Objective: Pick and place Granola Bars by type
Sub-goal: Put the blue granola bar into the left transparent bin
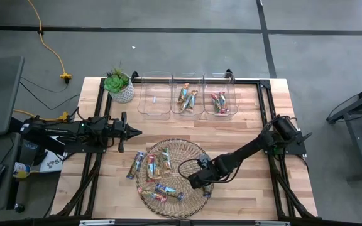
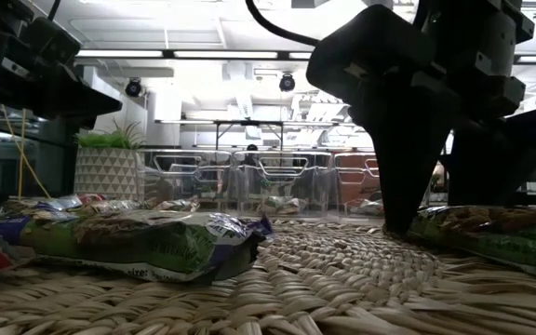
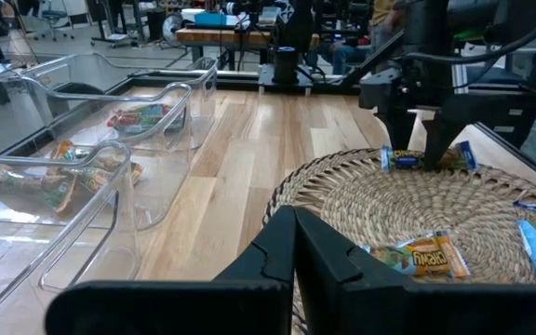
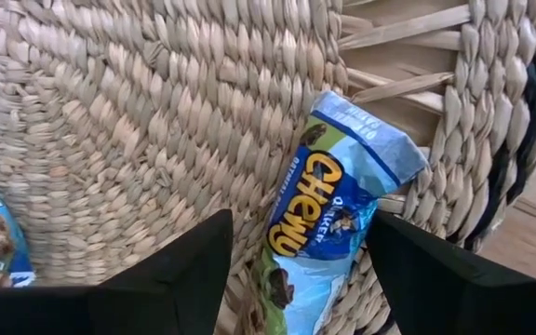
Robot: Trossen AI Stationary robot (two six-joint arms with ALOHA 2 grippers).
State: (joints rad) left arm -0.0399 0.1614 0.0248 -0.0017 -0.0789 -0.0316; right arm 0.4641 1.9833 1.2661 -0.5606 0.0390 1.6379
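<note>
Right wrist view shows the right gripper (image 4: 296, 270) spread wide, one finger on each side of a blue bar (image 4: 328, 219) near the mat's (image 4: 138, 112) rim, its lower end cut off. The bar's long axis runs away from the wrist, between the fingers. Left gripper (image 1: 135, 132) waits clenched, empty, beside the mat.

I see a blue granola bar (image 4: 328, 219) with yellow "Chewy" lettering lying on the tan woven mat (image 4: 128, 121), which has a black edge. The right pincer (image 4: 296, 256) is black. Nearer the low camera lies a green-wrapped bar (image 2: 147, 244). The surface (image 1: 244, 129) is pale wood with a black frame. The bins (image 1: 154, 95) are clear, and the plant (image 1: 114, 81) sits green in a white patterned pot.
</note>
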